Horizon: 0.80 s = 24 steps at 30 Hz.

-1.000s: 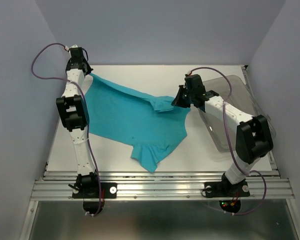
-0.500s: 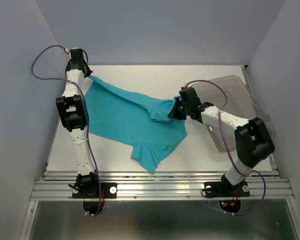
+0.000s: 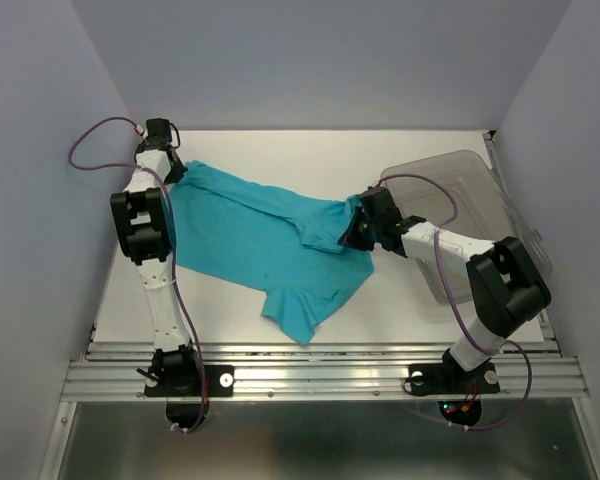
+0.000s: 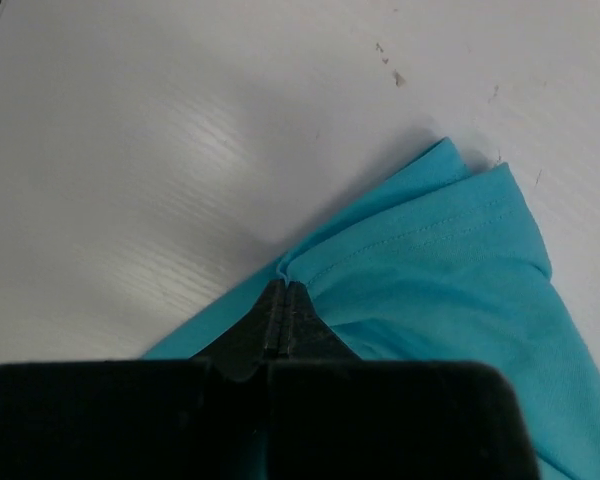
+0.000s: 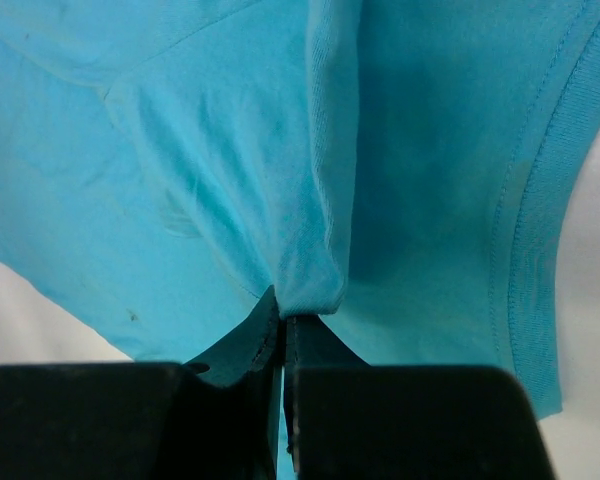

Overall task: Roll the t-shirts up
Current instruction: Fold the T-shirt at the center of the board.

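ok so the t-shirt (image 3: 270,235) is strung out between both arms across the middle of the top view. the left gripper (image 3: 176,171) has one end in the upper left of the frame and the right gripper (image 3: 352,228) has the other end at centre right. so the slack top edge, which is the long axis here, runs on a shallow diagonal from upper left down to centre right. the rest of the cloth spreads toward the bottom of the frame and ends in a loose flap at lower centre.

both sets of jaws are pinched fully together on fabric, with no gap in either wrist view. the left one has a stitched hem corner and the right one has a bunched fold.

what the next move hangs on, i think, is that the rest of the cloth lies on the lower side of that held line. each arm sits at its own end of it. the loose flap is nearer the right gripper, so that arm looks the better placed to tidy it before any rolling starts. nothing looks rolled yet.

the top view gives the whole layout, plus the clear bin (image 3: 480,180) at the right behind the right arm. it shows the jaws too. the left wrist view shows the corner sitting low over the white table (image 4: 180,120). the right wrist view is nearly all teal, with a ribbed band down its right side. could be the collar, can't say.
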{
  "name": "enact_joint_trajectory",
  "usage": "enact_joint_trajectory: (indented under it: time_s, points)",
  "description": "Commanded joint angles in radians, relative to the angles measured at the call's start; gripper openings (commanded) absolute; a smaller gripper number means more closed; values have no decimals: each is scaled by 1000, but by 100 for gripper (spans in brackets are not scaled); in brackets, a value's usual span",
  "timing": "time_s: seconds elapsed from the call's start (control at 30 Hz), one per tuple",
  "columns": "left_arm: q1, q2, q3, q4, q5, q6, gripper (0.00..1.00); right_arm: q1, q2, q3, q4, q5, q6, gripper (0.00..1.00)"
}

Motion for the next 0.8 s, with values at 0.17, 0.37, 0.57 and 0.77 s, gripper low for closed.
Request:
enact_joint_trajectory:
  time_s: [0.17, 0.37, 0.57, 0.77]
  points:
    - [8, -149, -17, 0, -32, -19, 0, 10, -80, -27, 58, 29, 18, 1]
    - [8, -204, -28, 11, -29, -16, 0, 10, -115, -30, 57, 57, 11, 1]
    - [8, -201, 56, -21, -24, -16, 0, 10, -115, -23, 57, 63, 6, 1]
    - [9, -207, 49, -31, -21, -37, 0, 10, -115, -23, 57, 60, 8, 1]
